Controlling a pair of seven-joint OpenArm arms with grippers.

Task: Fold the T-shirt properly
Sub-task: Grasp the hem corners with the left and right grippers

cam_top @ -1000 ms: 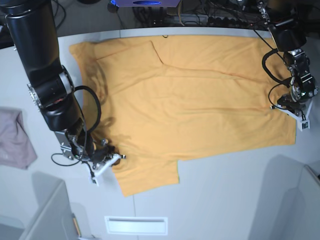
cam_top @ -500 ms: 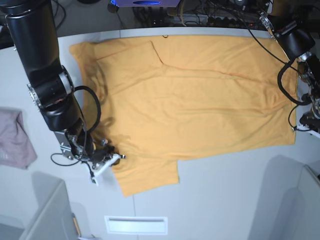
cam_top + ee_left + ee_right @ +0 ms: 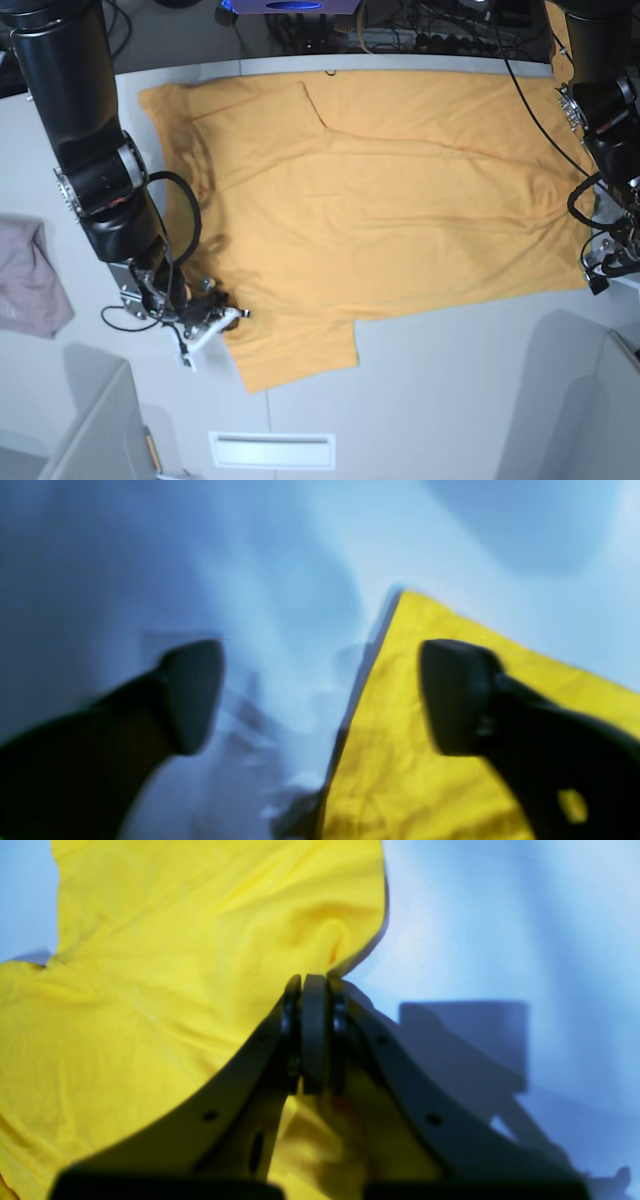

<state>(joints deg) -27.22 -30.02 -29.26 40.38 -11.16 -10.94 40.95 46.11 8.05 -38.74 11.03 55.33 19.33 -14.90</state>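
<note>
Two tools: right tool (image 3: 314,990) pinches T-shirt (image 3: 380,200) sleeve; left tool (image 3: 320,695) spread over corner.

T-shirt (image 3: 370,200) flat on table (image 3: 450,400), cloth (image 3: 30,280) far left.

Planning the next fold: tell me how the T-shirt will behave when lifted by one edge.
Probably floppy: the T-shirt lies flat, creased, and puckers where the right gripper pinches it. Likely light, draping and dragging rather than holding shape.
</note>
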